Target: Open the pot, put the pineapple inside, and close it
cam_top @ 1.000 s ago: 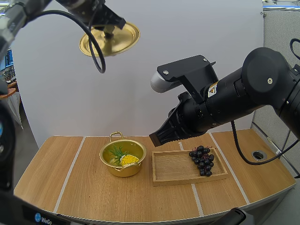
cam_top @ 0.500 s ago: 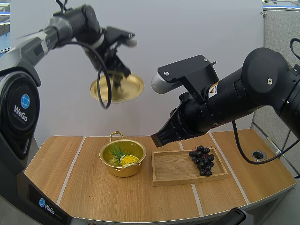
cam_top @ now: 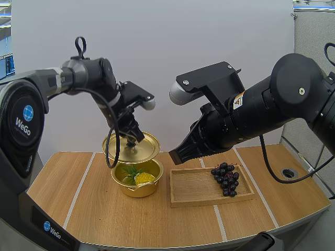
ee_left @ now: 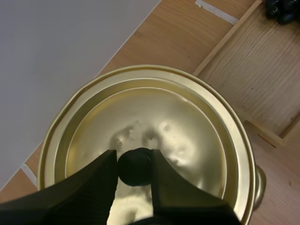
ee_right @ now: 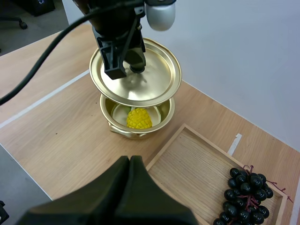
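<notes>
Broadly, took in the wooden table [cam_top: 104,214] first, pale stripes running from front edge to back. Found the right arm [cam_top: 293,99], the bulkiest thing above it, hanging over the wooden tray [cam_top: 193,188], with the right gripper [ee_right: 130,161] clenched on nothing, its fingers lying together as one dark wedge above the tray's left end. Found the left arm [cam_top: 78,78] reaching in from the left edge, the left gripper [ee_left: 134,161] pinching the black knob [ee_left: 134,168] at the centre of the gold lid [cam_top: 144,146].

Placed the tray right of the table's middle, with a bunch of grapes [cam_top: 226,180] in its right end. Placed the gold pot [cam_top: 137,191] just beside the tray's left edge, mouth open, one handle toward the back edge. Spotted the pineapple [ee_right: 138,118] lying inside, yellow body and green leaves showing under the lid's near rim.

Read the deciding relation thus: lid hanging straight below the jaws, above the pot but set a little toward the back edge. Could not tell whether the far rims touched. Judged the coming move a short drop with a small draw toward the front edge, to seat rim on rim. Saw no long axis to line up, the lid being round. Reckoned the left arm the nearer, lid in its grasp, and the right idle on the tray side.

Read "WeGo" [cam_top: 25,119] in white on the left arm's elbow joint, and again lower down. Made out a small yellow warning sticker [cam_top: 238,100] on the right arm, wording too small to read.
</notes>
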You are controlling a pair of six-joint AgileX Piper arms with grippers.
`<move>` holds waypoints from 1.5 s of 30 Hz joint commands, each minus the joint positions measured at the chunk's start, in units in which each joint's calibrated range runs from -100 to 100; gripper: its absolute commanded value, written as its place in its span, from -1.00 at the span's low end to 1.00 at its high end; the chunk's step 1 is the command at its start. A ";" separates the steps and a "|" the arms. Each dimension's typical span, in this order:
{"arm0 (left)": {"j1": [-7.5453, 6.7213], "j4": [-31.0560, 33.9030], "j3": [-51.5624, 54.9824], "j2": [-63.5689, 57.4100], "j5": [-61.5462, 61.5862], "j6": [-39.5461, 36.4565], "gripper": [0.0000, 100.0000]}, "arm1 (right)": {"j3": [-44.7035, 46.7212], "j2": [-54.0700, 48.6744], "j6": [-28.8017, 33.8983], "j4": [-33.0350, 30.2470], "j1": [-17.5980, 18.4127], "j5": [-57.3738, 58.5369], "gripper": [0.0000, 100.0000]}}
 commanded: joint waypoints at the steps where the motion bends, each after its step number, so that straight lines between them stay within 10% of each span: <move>1: -0.23 -1.98 6.44 0.63 -14.18 4.07 -1.00 | 0.13 -0.56 -0.05 -0.42 -0.20 -0.18 -1.00; 45: -0.15 -6.05 10.47 10.65 -14.87 5.95 -1.00 | 0.13 -0.56 -0.05 -0.42 -0.20 -0.18 -1.00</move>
